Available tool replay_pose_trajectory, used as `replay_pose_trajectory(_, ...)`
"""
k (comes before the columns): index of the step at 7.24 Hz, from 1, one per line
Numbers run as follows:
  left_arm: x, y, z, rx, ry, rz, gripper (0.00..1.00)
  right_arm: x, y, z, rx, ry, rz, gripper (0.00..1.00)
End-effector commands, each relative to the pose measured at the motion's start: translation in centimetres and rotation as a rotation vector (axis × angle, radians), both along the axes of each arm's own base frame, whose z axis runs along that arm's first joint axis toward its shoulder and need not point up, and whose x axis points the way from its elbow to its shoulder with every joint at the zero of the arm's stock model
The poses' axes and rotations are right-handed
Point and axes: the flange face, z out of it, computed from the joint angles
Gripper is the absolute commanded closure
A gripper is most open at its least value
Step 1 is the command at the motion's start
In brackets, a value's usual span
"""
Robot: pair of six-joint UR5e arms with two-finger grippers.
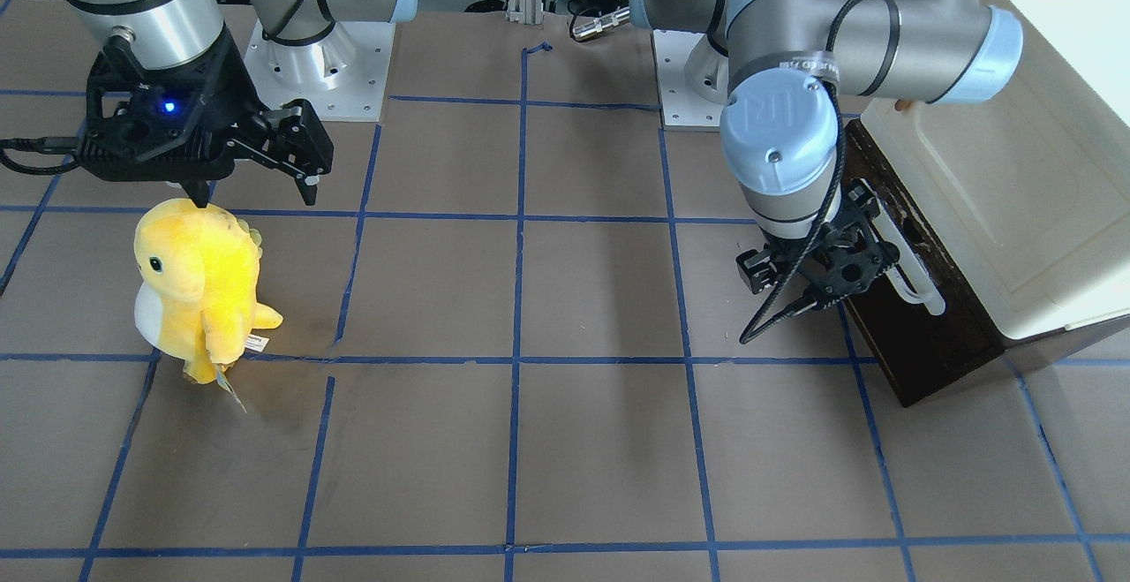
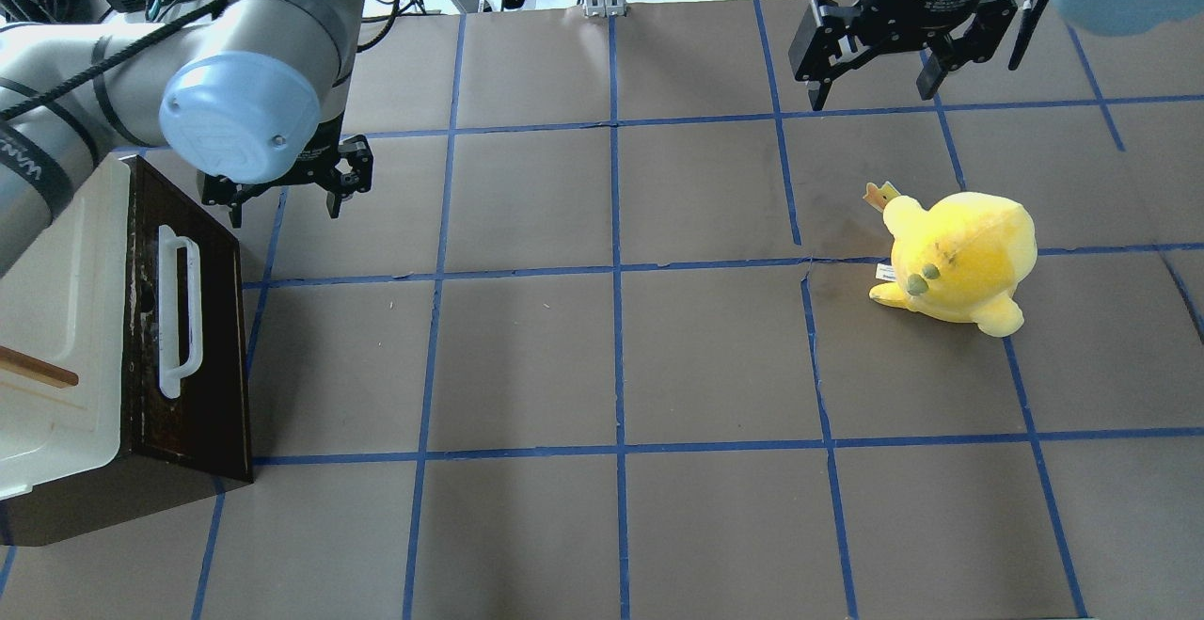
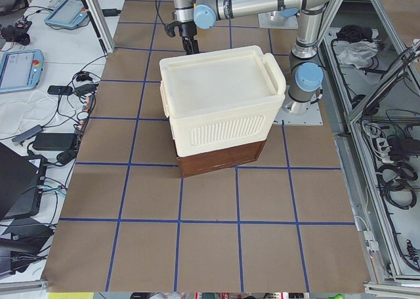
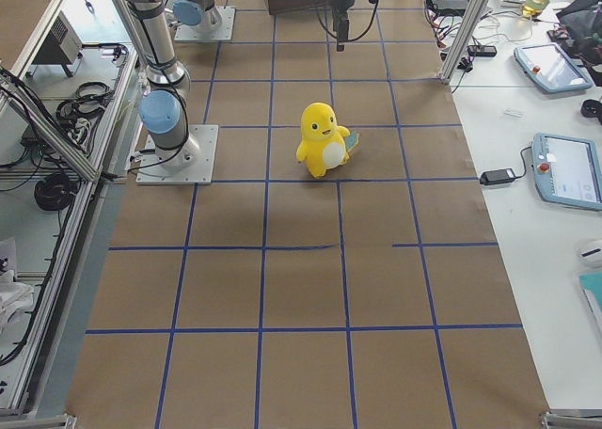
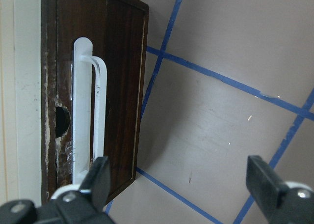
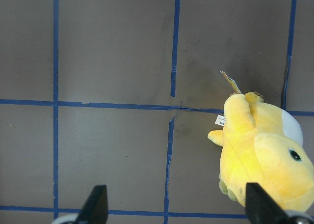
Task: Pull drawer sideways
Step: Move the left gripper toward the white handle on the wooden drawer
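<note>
Drawer (image 2: 216, 357): we find it at the worktop's left edge, under the cream cabinet (image 2: 66, 300) — its white handle (image 2: 179, 314) faces the centre.
Left gripper (image 2: 285, 211): fingers spread, empty, near one end of the handle.
Right gripper (image 2: 872, 93): fingers spread, empty — over the worktop's right half, near the plush (image 2: 959, 258).

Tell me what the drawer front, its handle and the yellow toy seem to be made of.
The drawer front looks like dark-stained wood: the grain shows, and the finish is worn pale along one edge. The handle is smooth, white and partly translucent, so probably plastic. The yellow toy looks like soft plush fabric, with a fuzzy surface and a sewn tag.
</note>
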Motion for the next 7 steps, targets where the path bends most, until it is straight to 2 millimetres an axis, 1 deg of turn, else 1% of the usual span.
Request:
replay_pose_trajectory(1, -1.1, 0.9, -5.4, 0.080, -0.142, 0.051, 0.00, 0.0, 0.0, 0.0, 0.000, 0.000, 0.000, 0.00)
replay_pose_trajectory(2, -1.2, 2.0, -7.6, 0.108, -0.218, 0.047, 0.00, 0.0, 0.0, 0.0, 0.000, 0.000, 0.000, 0.00)
replay_pose_trajectory(3, -0.8, 2.5, -8.5, 0.139, -0.269, 0.024, 0.00, 0.0, 0.0, 0.0, 0.000, 0.000, 0.002, 0.00)
replay_pose_trajectory(5, 0.4, 3.3, -9.7, 0.217, -0.431, -0.056, 0.00, 0.0, 0.0, 0.0, 0.000, 0.000, 0.000, 0.00)
replay_pose_trajectory(7, 1.0, 3.5, -10.2, 0.293, -0.512, -0.128, 0.00, 0.0, 0.0, 0.0, 0.000, 0.000, 0.000, 0.00)
